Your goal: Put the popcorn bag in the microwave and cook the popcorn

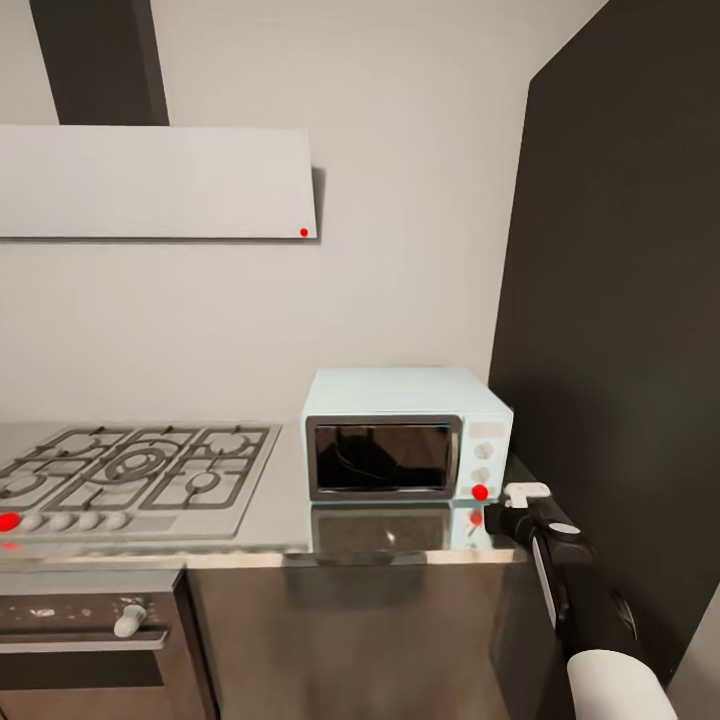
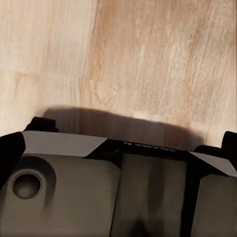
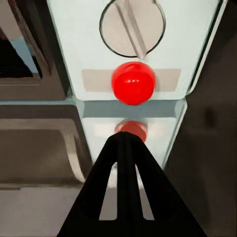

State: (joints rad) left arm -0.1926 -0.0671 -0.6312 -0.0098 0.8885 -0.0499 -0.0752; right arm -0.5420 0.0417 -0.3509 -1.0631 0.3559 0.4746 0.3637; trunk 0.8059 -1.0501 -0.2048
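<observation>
The pale mint-blue microwave (image 1: 405, 432) stands on the grey countertop (image 1: 288, 505) with its dark glass door closed. A small round red light (image 1: 480, 491) glows under its two white knobs. My right gripper (image 1: 497, 512) hovers just before that lower right corner. In the right wrist view its fingers (image 3: 123, 148) are shut into one point, aimed just below the red light (image 3: 133, 82) and apart from it, under a white knob (image 3: 132, 27). The left gripper's fingers (image 2: 11, 150) stand wide open over a wooden floor (image 2: 148, 59). The popcorn bag is out of view.
A gas hob (image 1: 135, 468) with a red-lit knob (image 1: 8, 521) lies left of the microwave, an oven (image 1: 85, 630) below it and a range hood (image 1: 150, 180) above. A tall dark cabinet (image 1: 620, 330) walls the right side. My grey base (image 2: 98, 197) shows under the left arm.
</observation>
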